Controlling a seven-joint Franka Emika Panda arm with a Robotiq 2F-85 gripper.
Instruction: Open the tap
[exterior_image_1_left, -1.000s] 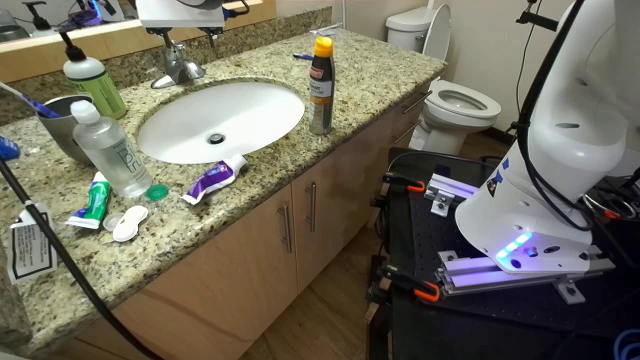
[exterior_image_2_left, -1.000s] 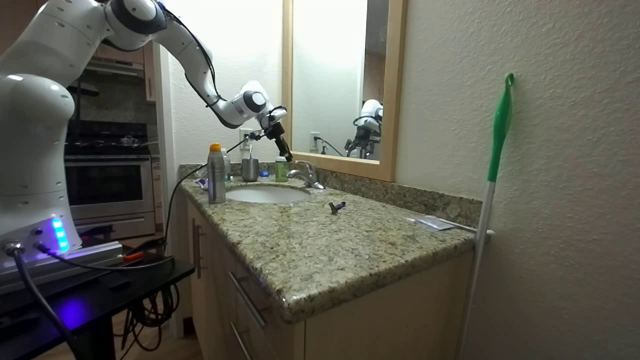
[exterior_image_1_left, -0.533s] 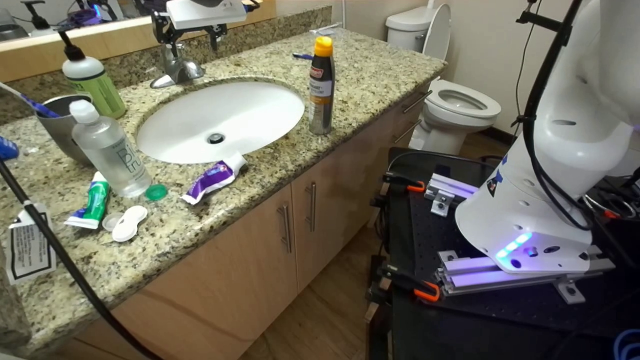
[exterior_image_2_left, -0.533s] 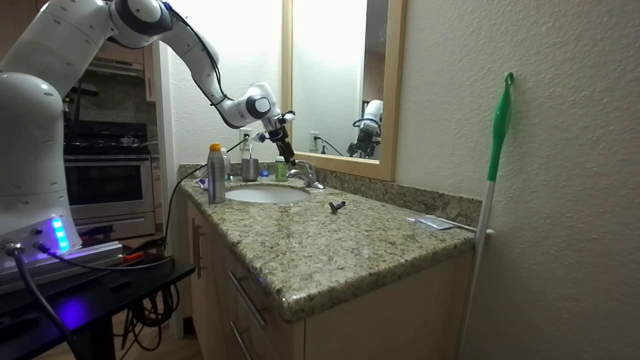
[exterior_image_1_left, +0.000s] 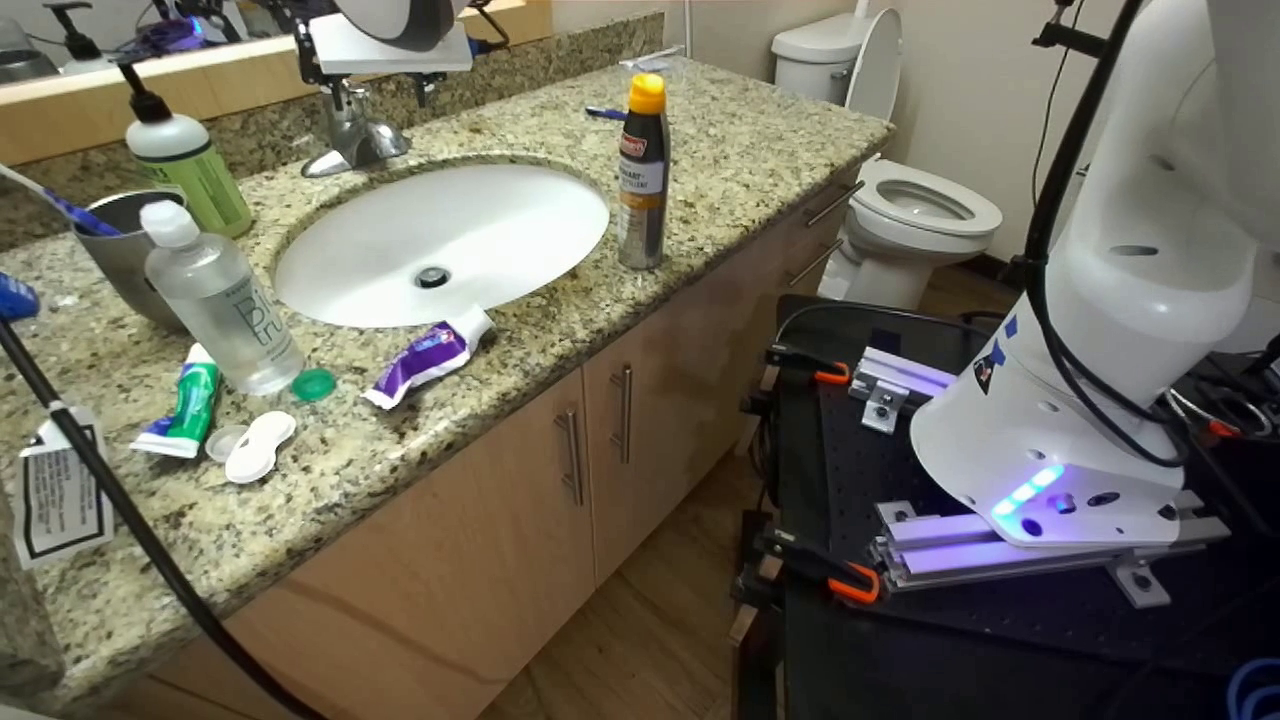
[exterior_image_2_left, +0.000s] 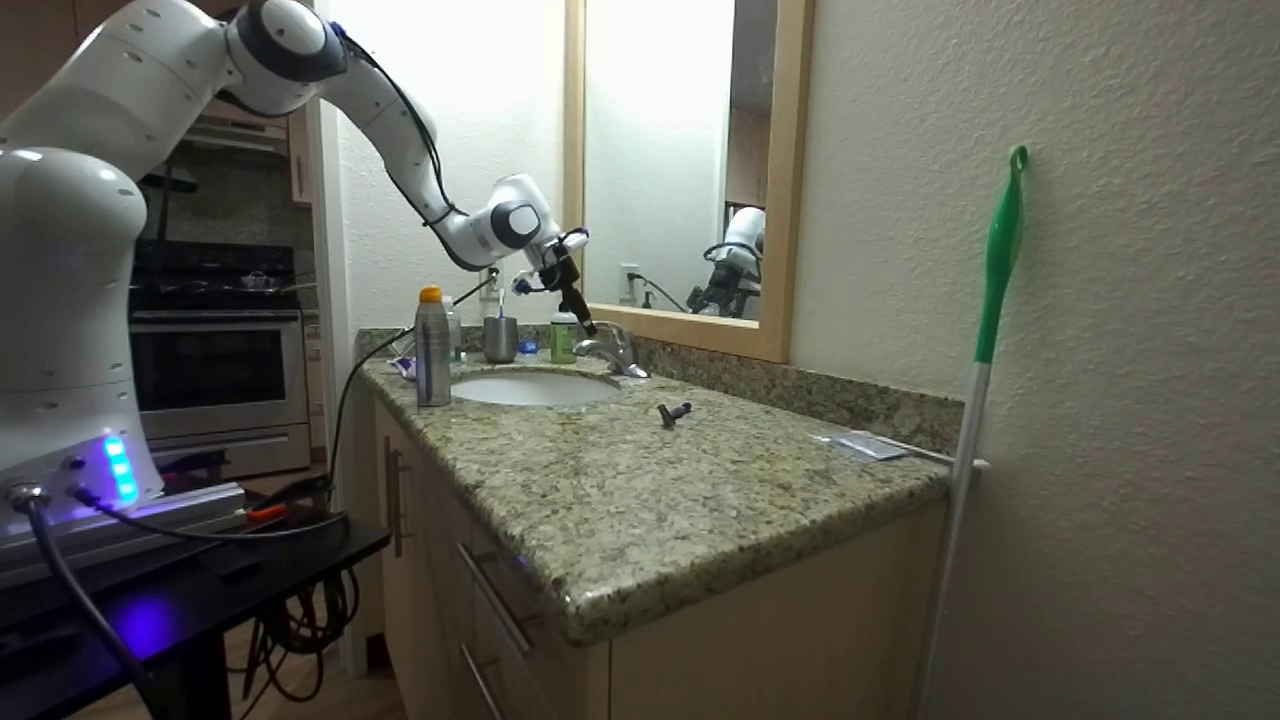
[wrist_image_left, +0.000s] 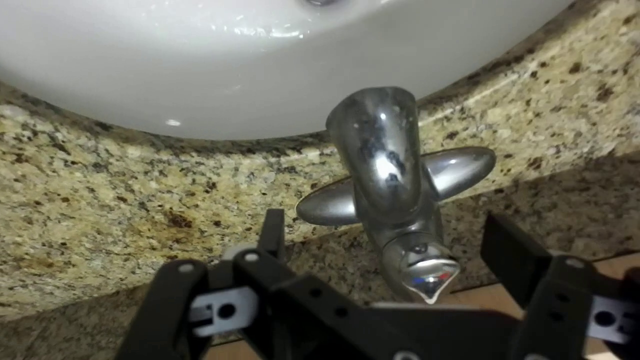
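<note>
Tap (wrist_image_left: 395, 200): chrome, fixed on the granite counter (exterior_image_1_left: 740, 140) at the back rim of the white basin (exterior_image_1_left: 520, 230); its spout (wrist_image_left: 382, 150) reached over the bowl, and its lever (wrist_image_left: 429, 275), marked red and blue, sat toward the backsplash (exterior_image_2_left: 850, 405).
Your gripper (wrist_image_left: 387, 236): at the tap, pitched downward; both exterior views put its tips close by the lever.
Jaws: spread; in your wrist view the two fingers (wrist_image_left: 517, 260) stood one to each side of the tap, a gap showing at both.
Contact: you could not tell from these angles whether any part touched the lever.
Your arm (exterior_image_2_left: 382, 115): stretched from the black table (exterior_image_1_left: 900, 670) over the counter, bent down near the mirror (exterior_image_2_left: 655, 150).
Spray can (exterior_image_1_left: 642, 190): stood upright by the front edge, well apart from the tap.
Basin end away from the can: pump bottle (exterior_image_1_left: 200, 185), metal cup (exterior_image_1_left: 125, 265) holding a toothbrush (exterior_image_1_left: 85, 217), clear bottle (exterior_image_1_left: 230, 320) standing near the cup.
Loose on the counter: purple tube (exterior_image_1_left: 425, 362) lay at the front rim, green tube (exterior_image_1_left: 190, 410) just beside the clear bottle, small white case (exterior_image_1_left: 262, 445) near a green disc (exterior_image_1_left: 313, 385).
</note>
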